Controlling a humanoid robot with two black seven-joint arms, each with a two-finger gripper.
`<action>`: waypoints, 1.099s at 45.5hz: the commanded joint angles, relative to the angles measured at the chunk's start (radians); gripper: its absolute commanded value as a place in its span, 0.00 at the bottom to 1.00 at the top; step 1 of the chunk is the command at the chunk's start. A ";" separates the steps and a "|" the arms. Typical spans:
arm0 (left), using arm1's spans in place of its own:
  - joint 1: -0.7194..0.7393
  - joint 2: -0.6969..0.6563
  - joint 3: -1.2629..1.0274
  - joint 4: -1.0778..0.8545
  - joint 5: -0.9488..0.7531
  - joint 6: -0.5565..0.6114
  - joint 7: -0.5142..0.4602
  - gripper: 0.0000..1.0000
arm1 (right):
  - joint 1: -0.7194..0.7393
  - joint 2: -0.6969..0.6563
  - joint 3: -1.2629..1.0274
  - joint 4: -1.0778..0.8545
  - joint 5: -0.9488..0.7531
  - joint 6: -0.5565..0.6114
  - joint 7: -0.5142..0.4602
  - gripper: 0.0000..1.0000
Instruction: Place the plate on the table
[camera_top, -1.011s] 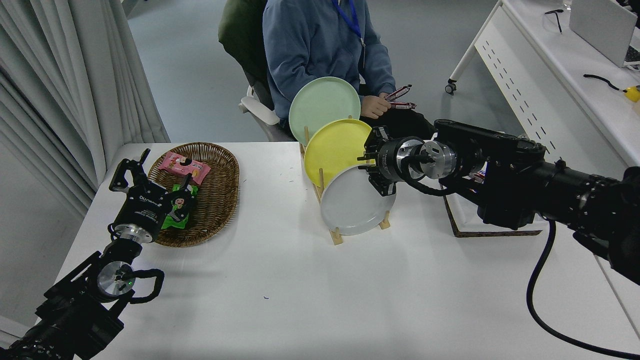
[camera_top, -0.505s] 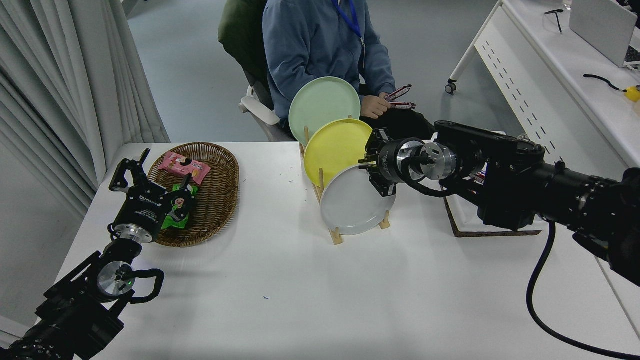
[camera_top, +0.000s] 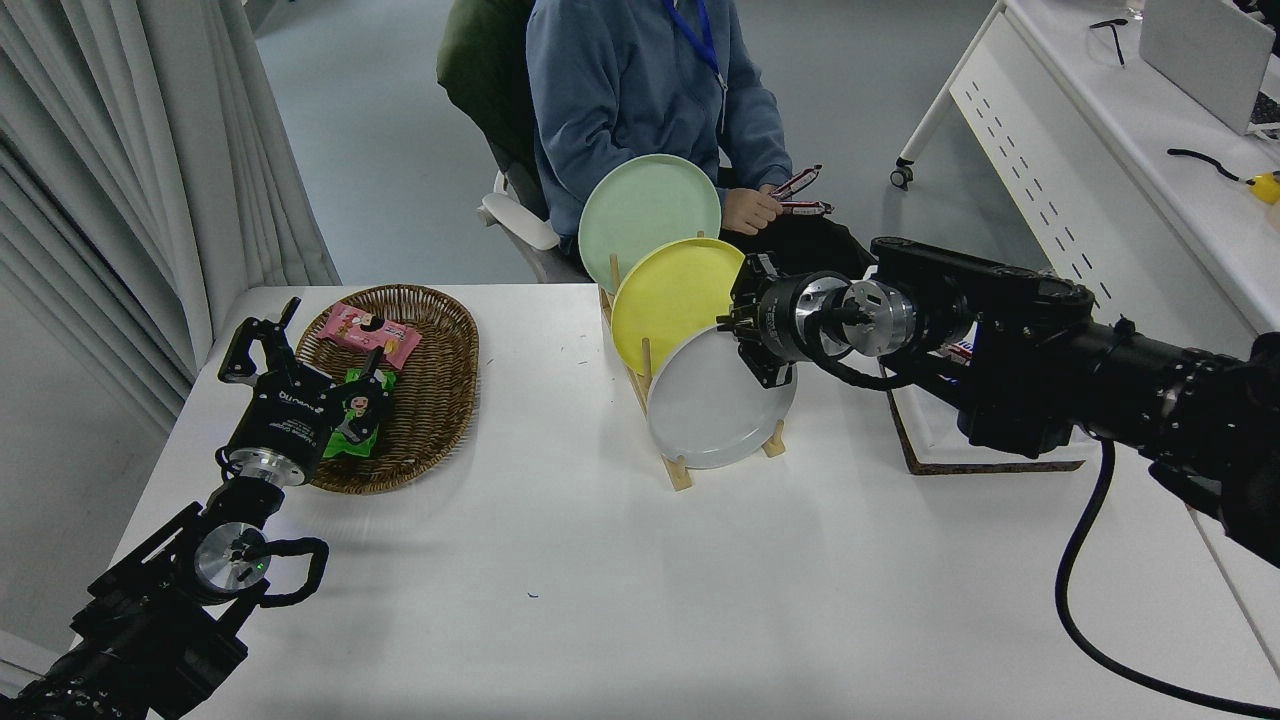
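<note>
We find one print, white lettering on the black body of the left gripper (camera_top: 262, 335). It is too small to read.

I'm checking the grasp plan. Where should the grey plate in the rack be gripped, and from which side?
Probably the upper right rim of the grey plate, approached from the right, where the right gripper already is. The plate stands on edge in the rack, so its rim is exposed there, while the yellow plate crowds the back.
</note>
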 joint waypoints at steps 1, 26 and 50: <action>0.000 0.000 0.000 -0.001 0.000 0.000 0.000 1.00 | 0.019 -0.045 0.082 0.009 -0.013 0.003 -0.033 0.00; 0.000 0.000 0.000 -0.001 0.000 0.000 0.000 1.00 | 0.077 -0.145 0.299 0.024 0.123 -0.065 -0.216 0.00; 0.000 0.000 0.000 -0.001 0.000 0.000 0.000 1.00 | 0.106 -0.225 0.462 0.144 0.306 -0.379 -0.313 0.00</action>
